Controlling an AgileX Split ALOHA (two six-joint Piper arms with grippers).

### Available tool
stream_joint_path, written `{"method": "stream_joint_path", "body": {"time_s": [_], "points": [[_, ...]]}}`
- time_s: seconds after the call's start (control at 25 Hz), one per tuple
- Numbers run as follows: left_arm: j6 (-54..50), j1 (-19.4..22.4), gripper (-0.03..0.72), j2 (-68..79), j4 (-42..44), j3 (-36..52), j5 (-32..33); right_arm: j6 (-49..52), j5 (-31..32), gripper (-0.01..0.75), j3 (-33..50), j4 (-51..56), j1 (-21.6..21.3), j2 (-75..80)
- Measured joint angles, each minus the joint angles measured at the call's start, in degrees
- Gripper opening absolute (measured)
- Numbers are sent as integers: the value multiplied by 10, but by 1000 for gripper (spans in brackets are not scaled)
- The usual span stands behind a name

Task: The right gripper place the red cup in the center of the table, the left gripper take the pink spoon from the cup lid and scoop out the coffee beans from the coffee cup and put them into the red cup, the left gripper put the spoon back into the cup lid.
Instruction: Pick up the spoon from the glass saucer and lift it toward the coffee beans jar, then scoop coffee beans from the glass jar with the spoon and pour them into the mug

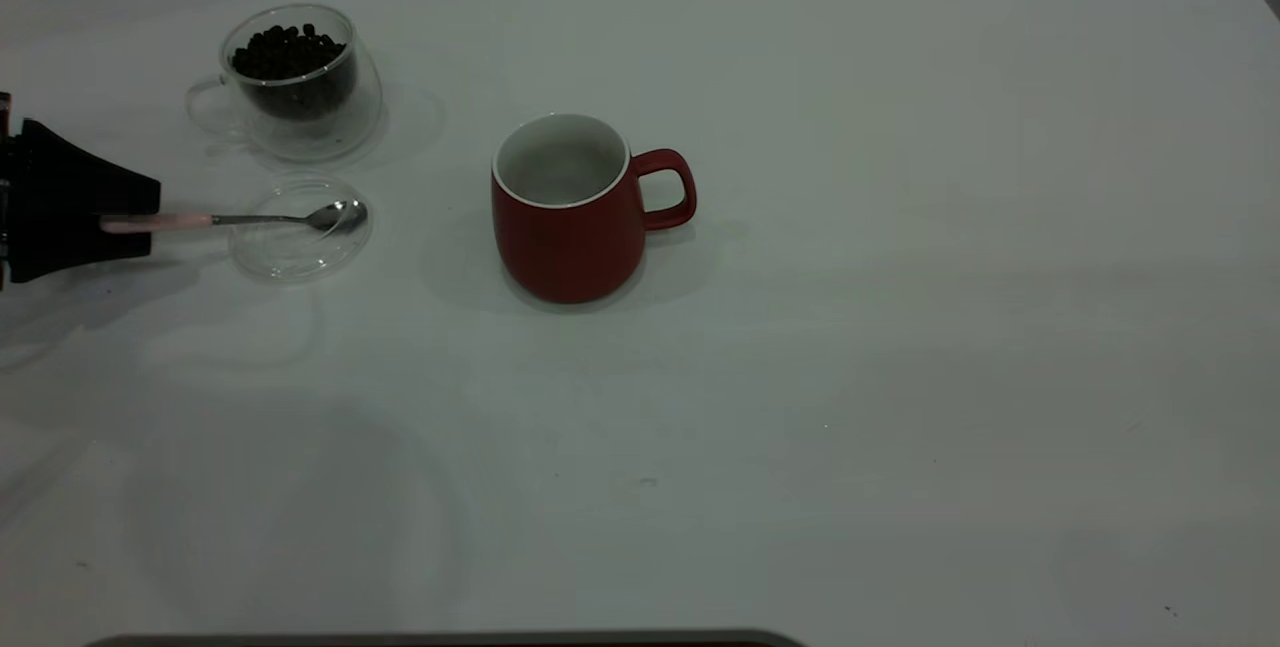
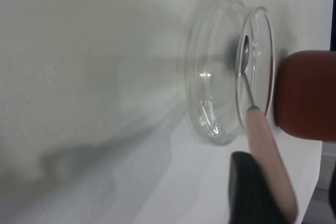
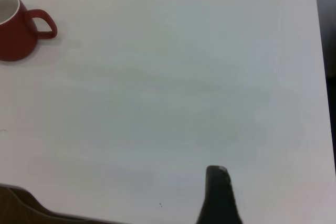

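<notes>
The small pink-handled spoon with a shiny metal bowl (image 1: pixel 240 219) lies flat, its bowl resting in the round clear glass cup lid (image 1: pixel 300 247) and its handle sticking out toward 9 o'clock. The black left gripper (image 1: pixel 130 221) is at the far end of that pink handle; it is still open and closing around it, with one black finger (image 2: pixel 252 192) along the handle. The spoon is light, thin and stiff, and I think the smooth handle could slip or twist, so the end of the handle is the place to hold.

The lid is glass, so it may slide or chip if bumped. The clear glass coffee cup (image 1: pixel 300 82) full of dark coffee beans (image 1: pixel 288 52) stands just beside the lid at 12 o'clock. The dark red ceramic cup (image 1: pixel 570 212) sits at 3 o'clock from the lid, near the middle of the white bench (image 1: pixel 900 377), with open room between.

The right gripper (image 3: pixel 218 195) is parked far off; its fingers are open.
</notes>
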Motion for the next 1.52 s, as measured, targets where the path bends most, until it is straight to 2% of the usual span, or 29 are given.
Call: {"method": "stream_joint_path", "body": {"time_s": [0.24, 0.28, 0.44, 0.6, 0.8, 1.0, 1.2, 1.52], "points": [[0, 1, 142, 0, 0, 0, -2, 0, 0, 591, 0, 0, 0, 0], [0, 3, 125, 0, 0, 0, -2, 0, 0, 591, 0, 0, 0, 0], [0, 16, 125, 0, 4, 0, 10, 0, 0, 591, 0, 0, 0, 0], [0, 49, 125, -1, 16, 0, 57, 0, 0, 591, 0, 0, 0, 0], [-25, 84, 125, -27, 47, 0, 60, 0, 0, 591, 0, 0, 0, 0], [-51, 79, 125, -96, 73, 0, 64, 0, 0, 591, 0, 0, 0, 0], [-73, 49, 125, -173, 58, 0, 74, 0, 0, 591, 0, 0, 0, 0], [31, 42, 125, -185, -30, 0, 77, 0, 0, 591, 0, 0, 0, 0]]}}
